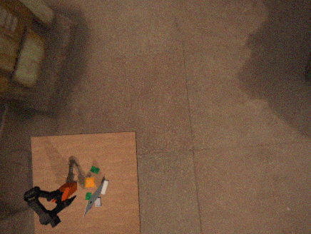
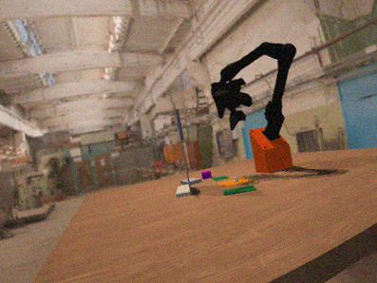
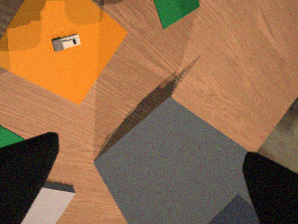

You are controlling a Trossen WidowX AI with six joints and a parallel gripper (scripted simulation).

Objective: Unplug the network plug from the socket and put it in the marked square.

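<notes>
The plug [image 3: 64, 40] is lying on the orange square [image 1: 89, 182] [image 2: 233, 182] [image 3: 95, 50], seemingly free of everything! Jaws wide and empty, the gripper [image 1: 65, 210] [image 2: 242, 111] [image 3: 152, 151] hangs high; placing looks finished, so just stay clear.

The place was an industrial workshop or old factory hall. Overhead, the exterior view showed a high pale ceiling [image 2: 85, 13] crossed by heavy beams, with rows of strip lights [image 2: 117, 33] running down its length. Pipes and rails followed the worn wall [image 2: 255, 38], its paint patchy, green high up. Blue doors [image 2: 366, 109] stood in the right-hand part of the view. Bulky machinery [image 2: 31, 195], blurred, stood on a grey floor [image 2: 26, 241] at far left; cabinet-like shapes lined the far end. From the top, a brownish floor [image 1: 160, 89] showed long seams, stains and dull wear around a wooden surface [image 1: 118, 153].
</notes>
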